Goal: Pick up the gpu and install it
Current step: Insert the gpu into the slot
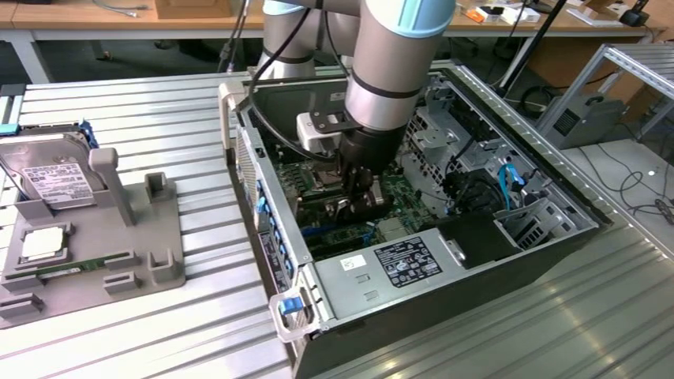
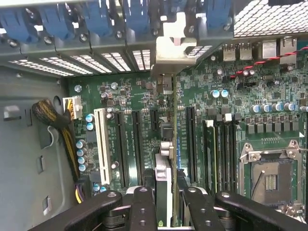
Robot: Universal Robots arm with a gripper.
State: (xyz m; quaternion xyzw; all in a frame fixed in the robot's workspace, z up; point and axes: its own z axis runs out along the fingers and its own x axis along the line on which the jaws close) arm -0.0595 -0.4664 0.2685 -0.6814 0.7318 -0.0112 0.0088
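- Claw (image 2: 163, 207) clamped on the gpu (image 2: 163, 187), held edge-on directly above the motherboard (image 2: 144, 96).
- Card's long axis parallels the expansion slots — bracket (image 2: 175, 48) toward the case's rear wall.

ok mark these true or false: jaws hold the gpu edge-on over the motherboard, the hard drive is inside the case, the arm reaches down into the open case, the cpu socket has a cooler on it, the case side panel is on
1. The gripper holds the gpu edge-on over the motherboard: true.
2. The hard drive is inside the case: false, it stands in the grey fixture at the exterior view's left.
3. The arm reaches down into the open case: true.
4. The cpu socket has a cooler on it: false, it is bare.
5. The side panel is on: false, the inside is exposed.
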